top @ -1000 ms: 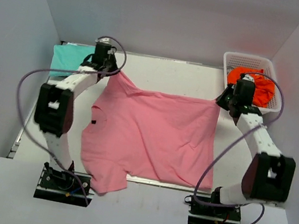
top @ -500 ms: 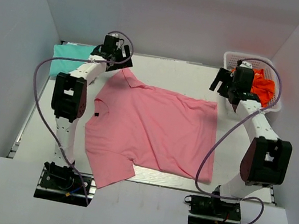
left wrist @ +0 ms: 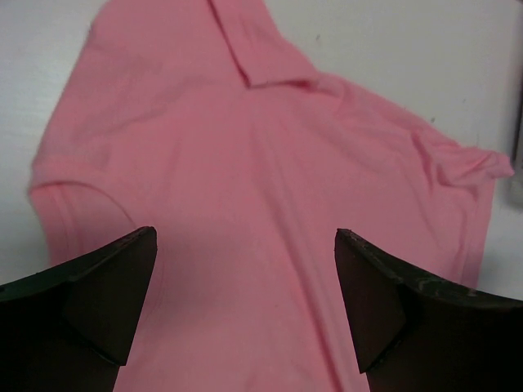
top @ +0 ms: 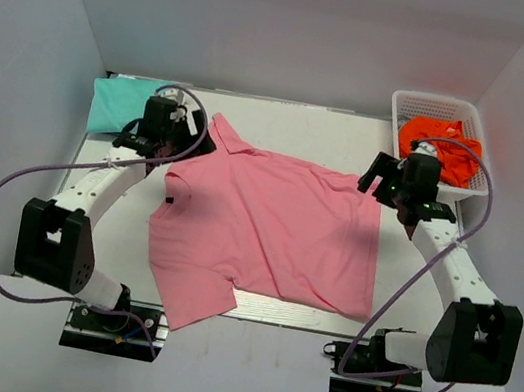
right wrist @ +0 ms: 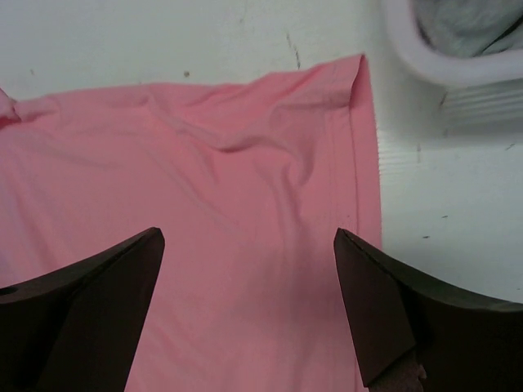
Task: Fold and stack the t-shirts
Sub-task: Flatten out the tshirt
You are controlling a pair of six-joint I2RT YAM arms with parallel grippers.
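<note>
- A light pink t-shirt [top: 271,228] lies spread nearly flat on a white table [top: 305,123]. Its collar end is toward the left jaws and its bottom hem is toward the right jaws.
- The left jaws are wide open and hold nothing. They sit over the shirt's far left part, at the shoulder.
- In the left wrist view, the two dark fingers [left wrist: 98,302] stand well apart with pink cloth below and between them. The small collar [left wrist: 261,61] lies by the left-hand finger. The fingertips do not touch the cloth.
- The right jaws are also spread open and empty, over the far corner of the hem.
- In the right wrist view, that jaw pair's fingers [right wrist: 392,318] frame the pink cloth. A soft wrinkle lies ahead of them, and the stitched hem runs past the right-hand finger.
- One sleeve [top: 187,305] lies on the near side of the left jaws and reaches past the table's front edge.
- A teal t-shirt [top: 116,101] lies as a neat flat rectangle just outside the left jaws, in the far left corner. It is apart from the pink one.
- A white basket [top: 447,109] stands beyond the right jaws, at the far right corner, with orange cloth [top: 447,153] inside it.
- In the right wrist view, the basket's rim shows ahead and to the right of the jaws, close to the hem corner without touching it.
</note>
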